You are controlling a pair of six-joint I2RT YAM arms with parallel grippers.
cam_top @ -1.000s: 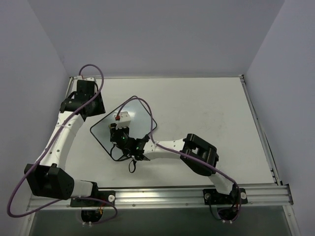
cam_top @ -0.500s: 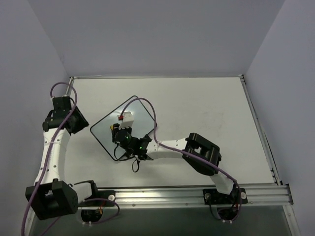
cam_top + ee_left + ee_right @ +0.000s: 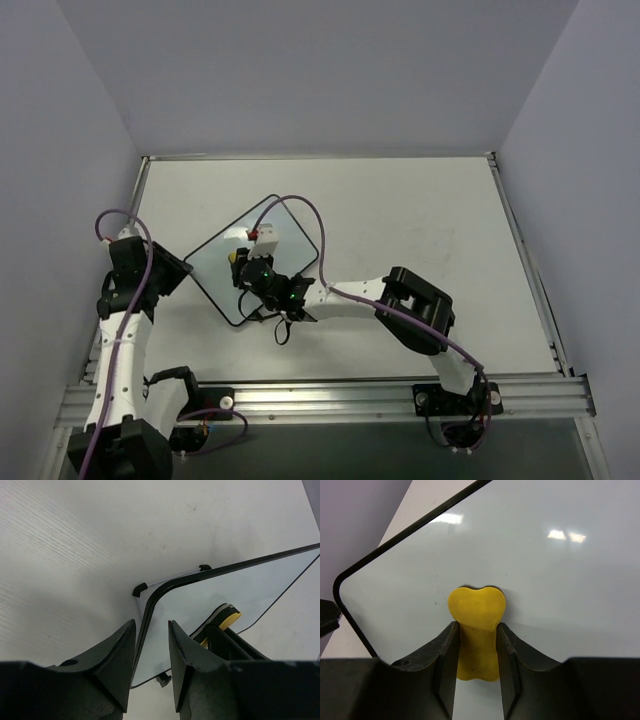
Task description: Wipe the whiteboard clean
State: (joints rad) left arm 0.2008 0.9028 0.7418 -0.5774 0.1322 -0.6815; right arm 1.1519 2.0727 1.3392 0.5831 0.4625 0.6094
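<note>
The whiteboard [image 3: 212, 266] stands tilted on the table, turned like a diamond, left of centre. My right gripper [image 3: 246, 268] is shut on the yellow eraser [image 3: 476, 611] and holds it against the board's face [image 3: 545, 575]. No line drawing shows on the parts of the board I can see. My left gripper [image 3: 172, 273] is at the board's left corner, its jaws a little apart. In the left wrist view the board's black rim [image 3: 143, 630] runs between the fingers without touching them. That view also shows the eraser [image 3: 228, 620] and a black foot [image 3: 139, 589].
The white table [image 3: 420, 220] has a metal rail [image 3: 330, 396] along its near edge and thin rails at the sides. Purple walls close in left, right and behind. Purple cables loop over both arms. The right arm's elbow [image 3: 415, 310] sits right of the board.
My left arm swung from the back left corner toward the near side, bringing its gripper to the board's left corner. My right gripper, holding the eraser, shifted slightly right on the board.
</note>
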